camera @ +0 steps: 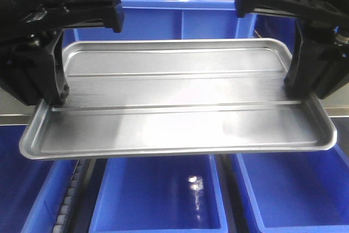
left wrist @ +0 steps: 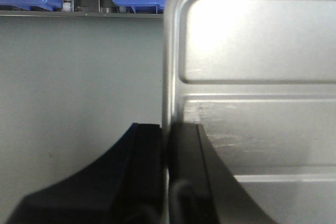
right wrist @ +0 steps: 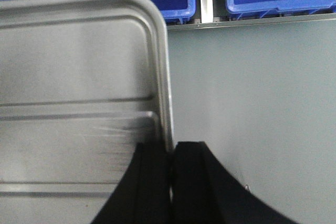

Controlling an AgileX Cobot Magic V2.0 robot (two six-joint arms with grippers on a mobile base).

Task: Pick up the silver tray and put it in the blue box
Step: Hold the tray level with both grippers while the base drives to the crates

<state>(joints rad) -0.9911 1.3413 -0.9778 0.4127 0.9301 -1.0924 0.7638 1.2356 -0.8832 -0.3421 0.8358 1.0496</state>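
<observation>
Now one silver tray (camera: 180,107) hangs level in the air, a shallow shiny rectangle with rounded corners, a flared rim and two long raised ribs running along its flat bottom. Two black tools hold it, the left tool (camera: 56,99) clamped on the rim of one short end and the right tool (camera: 293,92) clamped on the other. Behind it stands one large blue box (camera: 180,23), and three narrower blue bins (camera: 158,192) lie below its near edge.
</observation>
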